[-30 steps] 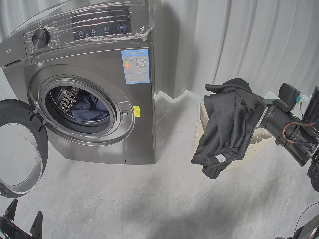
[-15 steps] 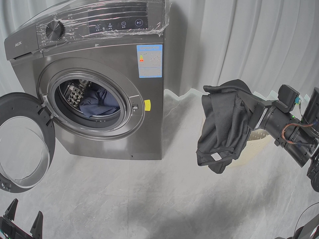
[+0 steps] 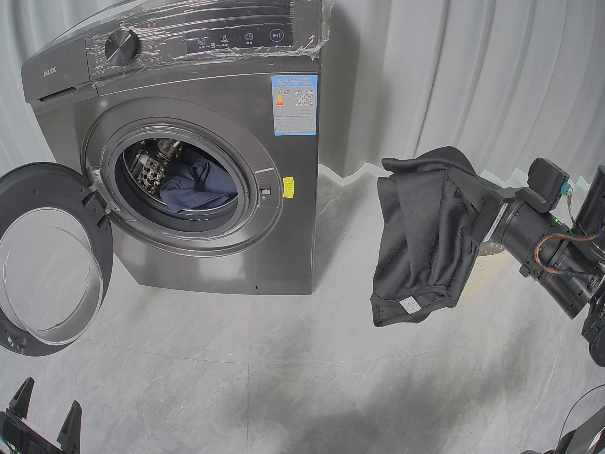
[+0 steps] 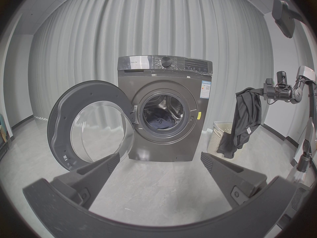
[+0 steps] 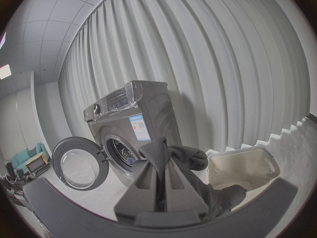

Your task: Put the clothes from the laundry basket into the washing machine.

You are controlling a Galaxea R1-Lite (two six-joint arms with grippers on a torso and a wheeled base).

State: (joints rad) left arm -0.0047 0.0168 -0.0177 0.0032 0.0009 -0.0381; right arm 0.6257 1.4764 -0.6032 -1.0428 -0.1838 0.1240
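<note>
A pale pleated curtain (image 3: 472, 64) backs a grey tiled floor (image 3: 283, 360). The dark garment (image 3: 422, 241) hangs in a long vertical drape from the right gripper (image 5: 161, 185), whose fingers are pinched shut on a bunched top fold. Its lower end dangles free above the floor, in front of the laundry basket (image 5: 244, 167). The washing machine (image 3: 208, 96) stands well apart, to the robot's left of the garment. Its round door (image 3: 50, 253) is swung wide to the left, and a blue garment (image 3: 198, 187) already lies in the drum. So the load has to travel leftward and forward into the opening, and the right arm is the one carrying it. The left gripper (image 4: 159, 155) is held well above the floor, fingers spread, holding nothing.
</note>
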